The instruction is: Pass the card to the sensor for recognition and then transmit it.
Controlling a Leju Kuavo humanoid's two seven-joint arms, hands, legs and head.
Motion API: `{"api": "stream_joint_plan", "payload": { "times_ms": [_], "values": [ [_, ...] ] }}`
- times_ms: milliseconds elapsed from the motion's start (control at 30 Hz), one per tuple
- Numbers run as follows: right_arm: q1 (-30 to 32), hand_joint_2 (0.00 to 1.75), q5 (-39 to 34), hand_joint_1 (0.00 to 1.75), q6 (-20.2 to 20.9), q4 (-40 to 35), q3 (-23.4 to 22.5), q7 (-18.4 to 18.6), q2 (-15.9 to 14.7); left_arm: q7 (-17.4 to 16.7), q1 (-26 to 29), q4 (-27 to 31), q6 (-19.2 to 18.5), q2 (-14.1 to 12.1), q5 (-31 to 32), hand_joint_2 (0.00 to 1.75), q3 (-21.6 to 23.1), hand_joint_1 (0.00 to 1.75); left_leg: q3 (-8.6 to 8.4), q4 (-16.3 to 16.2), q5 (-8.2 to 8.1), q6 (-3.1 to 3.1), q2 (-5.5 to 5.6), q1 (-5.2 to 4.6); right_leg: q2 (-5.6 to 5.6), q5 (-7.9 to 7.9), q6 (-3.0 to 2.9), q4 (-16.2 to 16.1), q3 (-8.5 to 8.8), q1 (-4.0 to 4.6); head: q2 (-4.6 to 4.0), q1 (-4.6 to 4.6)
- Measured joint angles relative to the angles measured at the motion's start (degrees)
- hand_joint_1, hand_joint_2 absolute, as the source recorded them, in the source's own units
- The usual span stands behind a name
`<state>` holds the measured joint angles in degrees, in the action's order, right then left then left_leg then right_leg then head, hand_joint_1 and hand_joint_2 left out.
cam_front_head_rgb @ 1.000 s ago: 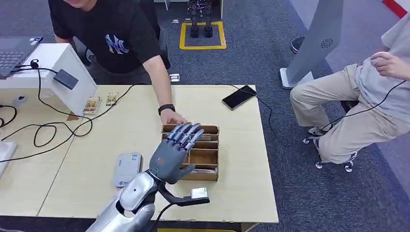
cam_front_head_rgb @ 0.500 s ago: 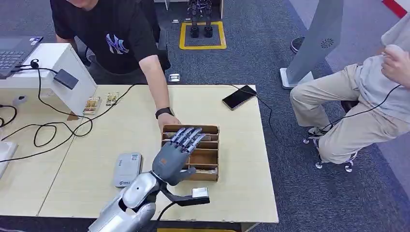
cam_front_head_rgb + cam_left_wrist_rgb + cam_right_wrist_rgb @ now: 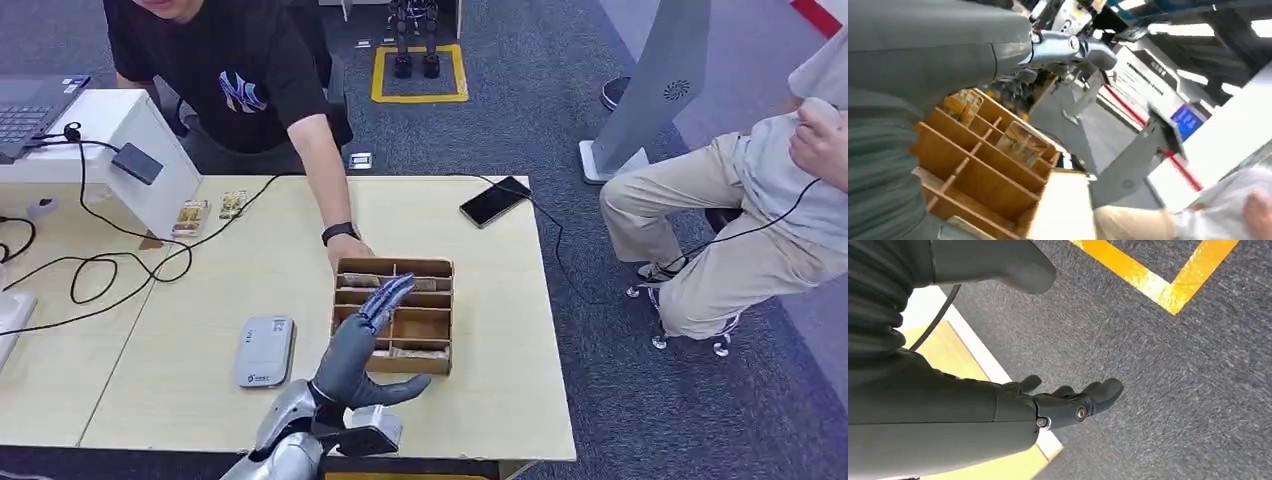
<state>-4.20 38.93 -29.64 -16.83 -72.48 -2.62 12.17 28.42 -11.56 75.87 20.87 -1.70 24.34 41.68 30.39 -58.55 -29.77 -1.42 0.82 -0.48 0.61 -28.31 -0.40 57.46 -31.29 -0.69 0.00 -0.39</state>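
Wooden divided tray (image 3: 441, 268) sits on the table (image 3: 200, 270), cards (image 3: 362, 280) lying in its far compartments. The robot's left hand (image 3: 365, 335) reaches over it edge-on, fingers apart and straight, holding nothing. Half a second earlier that palm faced down, flatter over the tray. The pick-up appears under way; next, fingers must lower onto a card. White sensor (image 3: 264, 350) waits just beside the tray. The right hand (image 3: 1068, 402) hangs over carpet, fingers loosely extended, empty.
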Motion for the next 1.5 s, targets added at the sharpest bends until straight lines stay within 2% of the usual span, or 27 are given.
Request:
{"api": "stream_joint_plan", "payload": {
  "times_ms": [233, 433, 600, 667, 800, 933, 1133, 1400, 1500],
  "values": [
    [0.0, 1.75, -0.2, 0.0, -0.1, 0.0, 0.0, 0.0, 0.0, 0.4, 2.4, 1.7, -0.3, 1.1, -0.3, 1.75, -3.5, 0.0, -0.01, 0.0, 0.0, 0.0, 0.0, 0.01, 0.0, 0.0, 0.0, 0.0, 0.0, 0.0, 0.0, -0.02],
    [0.1, 1.75, -0.2, 0.0, -0.1, 0.0, 0.0, 0.0, 0.0, 0.4, 3.0, 2.0, -0.3, 1.5, -0.3, 1.75, -4.6, 0.0, 0.0, 0.0, 0.0, 0.0, 0.0, 0.01, -0.01, 0.0, 0.0, 0.0, 0.0, 0.0, 0.0, -0.02],
    [0.1, 1.75, -0.1, 0.0, -0.1, 0.0, 0.0, -0.1, 0.0, 2.0, 3.6, 2.3, -2.5, 1.9, -1.3, 1.75, -5.4, 0.0, 0.0, 0.0, 0.0, 0.0, 0.0, 0.0, -0.01, 0.0, 0.0, 0.0, 0.0, 0.0, 0.0, -0.02],
    [0.1, 1.75, 0.2, 0.0, 0.0, 0.0, 0.0, -0.2, 0.0, 1.8, 3.5, 2.4, -3.0, 1.7, 1.2, 1.75, -5.5, 0.0, 0.0, 0.0, 0.0, 0.0, 0.0, 0.0, -0.01, 0.0, 0.0, 0.0, 0.0, 0.0, 0.0, -0.02],
    [0.0, 1.75, 1.0, 0.0, 0.2, 0.0, 0.0, -0.1, 0.0, -2.7, 2.3, 0.2, -0.5, 0.4, 14.4, 1.75, -5.5, 0.0, -0.03, 0.0, 0.0, 0.0, 0.0, 0.0, 0.0, 0.0, 0.0, 0.0, 0.0, 0.0, 0.0, -0.02],
    [0.0, 1.75, 1.5, 0.0, 0.2, 0.0, 0.0, 0.1, 0.0, -6.3, 0.5, -5.0, 2.4, -0.4, 21.4, 1.75, -4.8, 0.0, -0.03, 0.0, 0.01, 0.01, -0.01, 0.01, 0.0, 0.01, -0.01, 0.0, 0.0, 0.0, 0.0, -0.02],
    [0.0, 1.75, 1.9, 0.0, 0.2, 0.0, 0.0, 0.3, 0.0, -11.6, -1.6, -10.0, 4.9, -1.4, 28.9, 1.75, -3.9, 0.0, -0.03, 0.0, 0.01, 0.01, -0.01, 0.01, 0.01, 0.0, -0.01, 0.0, -0.01, 0.0, 0.0, -0.02],
    [0.0, 1.75, 2.3, 0.0, 0.2, 0.0, 0.0, 0.6, 0.0, -14.2, -3.0, -13.9, 5.7, -1.9, 32.6, 1.75, -3.2, 0.0, -0.02, 0.0, 0.0, 0.0, -0.01, 0.0, 0.01, 0.0, -0.01, 0.0, -0.01, 0.0, 0.0, -0.02],
    [0.0, 1.75, 2.4, 0.0, 0.2, 0.0, 0.0, 0.6, -0.1, -16.3, -3.4, -14.9, 7.3, -1.9, 35.2, 1.75, -3.1, 0.0, -0.02, 0.0, 0.0, 0.0, -0.01, 0.0, 0.01, 0.01, -0.01, 0.0, 0.0, 0.0, 0.0, -0.02]
  ]
}}
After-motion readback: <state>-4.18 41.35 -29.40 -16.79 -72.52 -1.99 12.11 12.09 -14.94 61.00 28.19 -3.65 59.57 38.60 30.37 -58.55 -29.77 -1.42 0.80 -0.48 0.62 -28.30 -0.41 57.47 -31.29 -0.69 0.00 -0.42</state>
